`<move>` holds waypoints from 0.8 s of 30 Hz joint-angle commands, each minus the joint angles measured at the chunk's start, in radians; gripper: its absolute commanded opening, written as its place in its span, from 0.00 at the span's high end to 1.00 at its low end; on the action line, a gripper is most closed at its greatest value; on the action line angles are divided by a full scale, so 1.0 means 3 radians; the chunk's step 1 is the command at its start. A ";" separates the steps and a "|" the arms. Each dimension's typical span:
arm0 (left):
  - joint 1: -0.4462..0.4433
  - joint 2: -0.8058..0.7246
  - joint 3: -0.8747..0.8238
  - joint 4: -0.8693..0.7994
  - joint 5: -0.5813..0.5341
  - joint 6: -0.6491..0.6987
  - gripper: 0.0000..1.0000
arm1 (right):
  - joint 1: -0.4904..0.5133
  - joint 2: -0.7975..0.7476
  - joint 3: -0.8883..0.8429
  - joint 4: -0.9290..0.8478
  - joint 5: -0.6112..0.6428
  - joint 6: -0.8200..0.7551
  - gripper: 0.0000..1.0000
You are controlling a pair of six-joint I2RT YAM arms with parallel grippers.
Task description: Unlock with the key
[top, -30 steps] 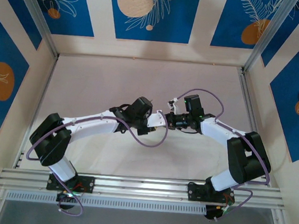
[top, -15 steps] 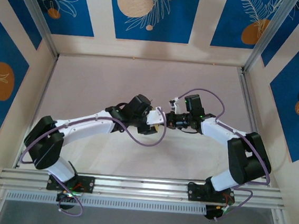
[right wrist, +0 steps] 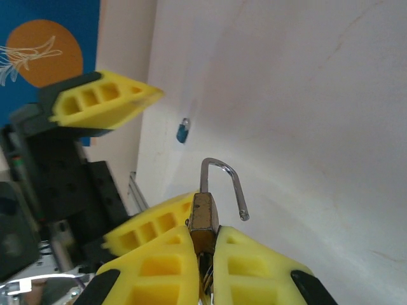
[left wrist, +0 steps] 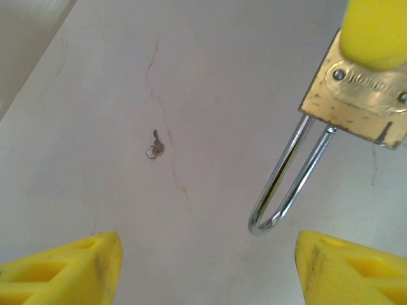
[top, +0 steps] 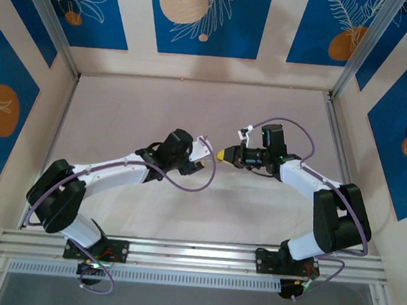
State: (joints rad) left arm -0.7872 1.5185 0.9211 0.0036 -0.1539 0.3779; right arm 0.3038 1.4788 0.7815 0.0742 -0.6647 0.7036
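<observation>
My right gripper [right wrist: 203, 236] is shut on the brass padlock [right wrist: 203, 219], held in the air with its silver shackle [right wrist: 222, 178] swung open, one end free. A tiny blue padlock shows beyond the shackle against the table, apart from both grippers. In the left wrist view a tiny key-shaped thing [left wrist: 154, 147] lies on the table, left of the padlock [left wrist: 356, 101]. My left gripper [left wrist: 206, 267] is open and empty just short of the shackle's loop [left wrist: 273, 216]. From above, the left gripper [top: 204, 147] faces the right gripper [top: 224, 154] across a small gap.
The pale table [top: 157, 112] is ringed by low walls with blue and cream panels [top: 202, 15]. An aluminium rail [top: 193, 256] runs along the near edge at the arm bases. Purple cables [top: 186, 183] loop off both wrists.
My left gripper has opened and drawn back to the left, away from the padlock it was against. The right gripper has shifted slightly right, still holding the padlock.
</observation>
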 commanded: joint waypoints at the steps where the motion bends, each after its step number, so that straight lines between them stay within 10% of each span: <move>1: 0.0088 -0.0008 -0.0183 0.0557 0.0117 -0.0387 0.28 | -0.0026 -0.0058 -0.0066 0.0291 -0.0271 0.0324 0.92; 11: 0.0529 -0.0205 -0.0373 0.0800 0.1358 -0.0914 0.20 | -0.0051 -0.0118 -0.0125 0.0354 -0.0268 0.0384 0.92; 24: 0.0613 -0.0059 -0.0289 0.0751 0.1661 -0.1167 0.19 | -0.0068 -0.0132 -0.0181 0.0606 -0.0382 0.0586 0.92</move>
State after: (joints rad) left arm -0.6159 1.4841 0.8043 0.2211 0.3088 0.0555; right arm 0.2874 1.4670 0.7403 0.2230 -0.7345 0.8536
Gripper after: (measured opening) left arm 0.808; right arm 0.095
